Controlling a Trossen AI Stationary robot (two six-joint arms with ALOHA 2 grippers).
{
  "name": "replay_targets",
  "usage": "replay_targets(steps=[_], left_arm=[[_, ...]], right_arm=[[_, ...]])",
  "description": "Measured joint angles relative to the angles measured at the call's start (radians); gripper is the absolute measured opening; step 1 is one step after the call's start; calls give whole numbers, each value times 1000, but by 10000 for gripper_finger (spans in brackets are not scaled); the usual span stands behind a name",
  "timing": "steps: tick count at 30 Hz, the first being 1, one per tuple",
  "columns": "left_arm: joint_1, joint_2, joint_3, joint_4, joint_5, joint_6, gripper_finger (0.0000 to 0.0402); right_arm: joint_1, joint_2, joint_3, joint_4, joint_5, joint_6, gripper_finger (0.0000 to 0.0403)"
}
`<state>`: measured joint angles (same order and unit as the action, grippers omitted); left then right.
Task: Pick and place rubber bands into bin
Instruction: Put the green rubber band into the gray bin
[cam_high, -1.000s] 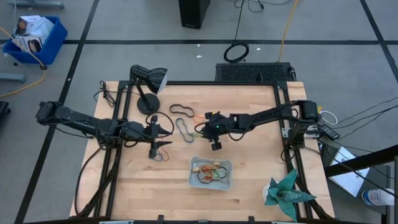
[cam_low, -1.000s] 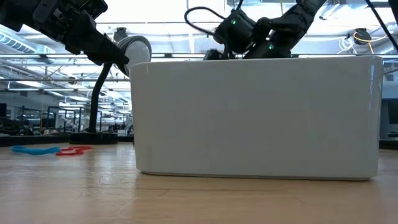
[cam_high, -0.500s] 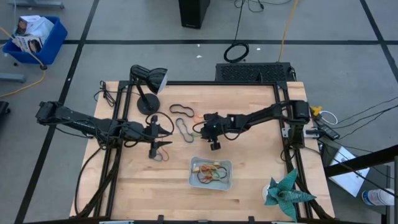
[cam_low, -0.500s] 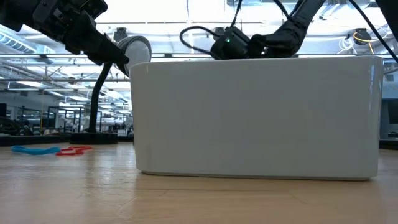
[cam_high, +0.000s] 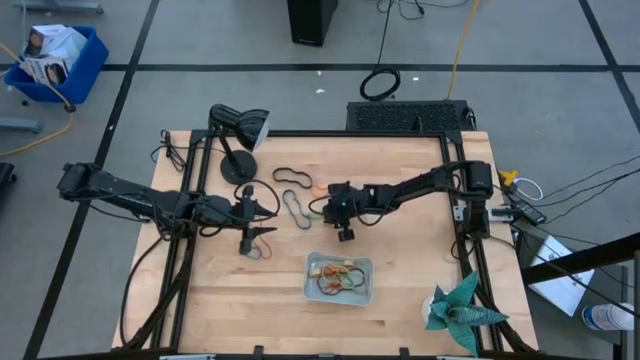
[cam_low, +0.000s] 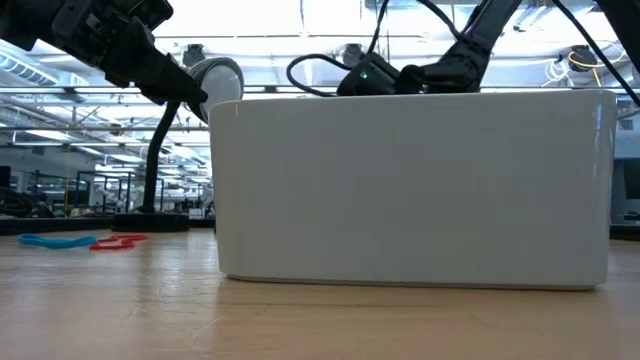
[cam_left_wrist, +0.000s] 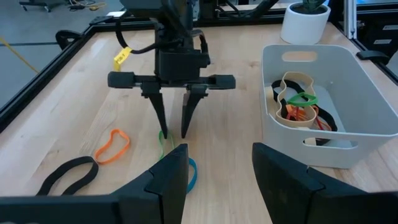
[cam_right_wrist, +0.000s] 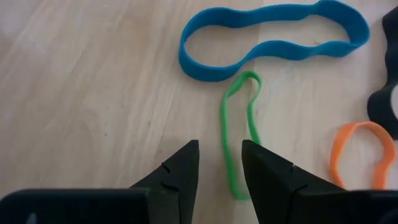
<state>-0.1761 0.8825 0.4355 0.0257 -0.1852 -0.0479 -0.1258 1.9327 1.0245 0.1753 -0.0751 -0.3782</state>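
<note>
Toward the table's front edge sits the shallow pale blue-grey plastic bin (cam_high: 339, 279), already holding a tangle of tan, orange, green and black rubber bands (cam_left_wrist: 297, 106); it is parked in easy reach of both arms, presumably so either can drop into it.

Just beyond it, mid-table, the right gripper (cam_right_wrist: 219, 163) hangs low over the wood with its two dark fingers (cam_left_wrist: 158, 113) slightly spread, straddling one end of a thin green rubber band (cam_right_wrist: 238, 130) that lies flat on the wood. The fingers look set to close on that strand, though nothing is pinched yet. Touching the green loop's other end lies a wider blue rubber band (cam_right_wrist: 272, 40), with an orange one (cam_right_wrist: 360, 152) and a thick black one (cam_left_wrist: 67, 175) beside them.

The left gripper (cam_left_wrist: 217, 167) waits level with these, off to the side, fingers spread and empty, aimed toward the work.

Farther back stands a black desk lamp (cam_high: 236, 135).
</note>
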Motion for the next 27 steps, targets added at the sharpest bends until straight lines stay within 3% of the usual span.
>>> replay_targets(steps=[17,27], left_arm=[[0,0,0,0,0,-1,184],[0,0,0,0,0,-1,184]], right_arm=[[-30,-2,1,-58,-5,47,114],[-27,-2,1,-82,-7,-9,49]])
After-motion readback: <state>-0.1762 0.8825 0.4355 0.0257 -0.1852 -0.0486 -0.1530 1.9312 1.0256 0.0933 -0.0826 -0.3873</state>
